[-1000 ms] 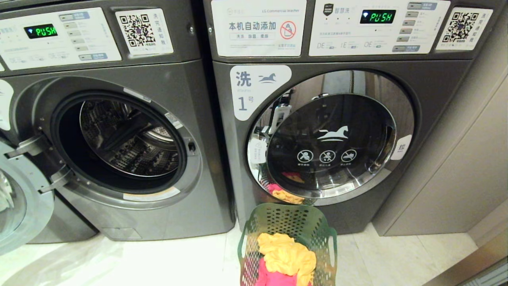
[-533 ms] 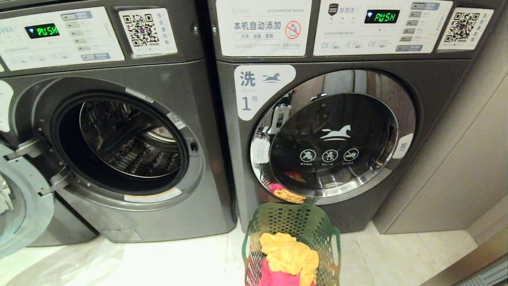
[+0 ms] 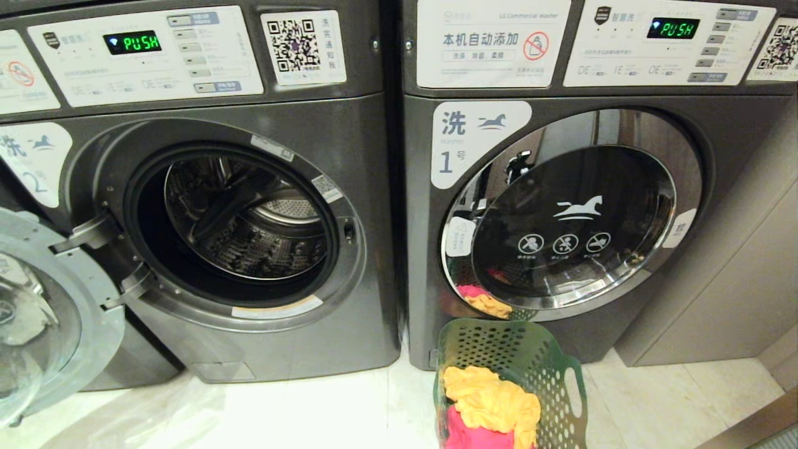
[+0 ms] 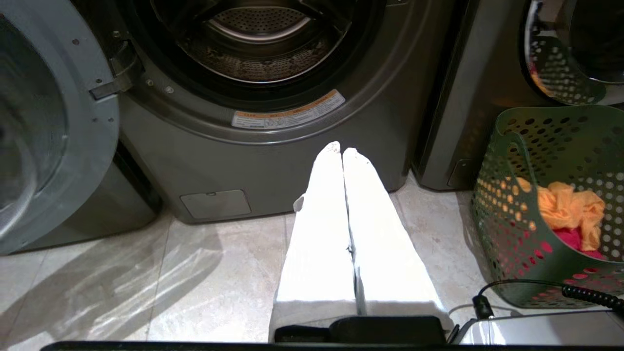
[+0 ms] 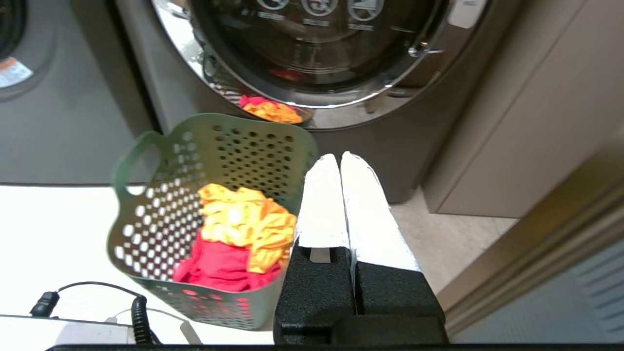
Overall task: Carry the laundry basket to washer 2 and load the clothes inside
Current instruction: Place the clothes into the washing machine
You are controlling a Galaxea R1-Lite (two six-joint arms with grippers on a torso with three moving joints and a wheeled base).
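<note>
The dark green laundry basket (image 3: 530,352) stands on the floor in front of the washer labelled 1, right of washer 2 (image 3: 262,349). In it lie the clothes: a yellow-orange garment (image 3: 492,399) over a pink-red one (image 3: 464,435). Washer 2 shows its numeral label (image 3: 31,165), an empty steel drum (image 3: 246,218) and its door (image 3: 59,312) swung open to the left. My left gripper (image 4: 342,148) is shut and empty, low before washer 2, with the basket (image 4: 504,214) beside it. My right gripper (image 5: 340,157) is shut and empty next to the basket (image 5: 161,214). Neither arm is in the head view.
Washer 1 (image 3: 436,280) has its chrome-ringed door (image 3: 573,218) closed, mirroring the basket. A beige panel wall (image 3: 735,280) stands to its right. The floor is pale tile (image 3: 312,411). A black coiled cable (image 4: 536,287) lies near the basket.
The whole head picture has slid to the right, so the camera has moved left; washer 2's numeral label and more of its open door have come into view. Basket and clothes stay put.
</note>
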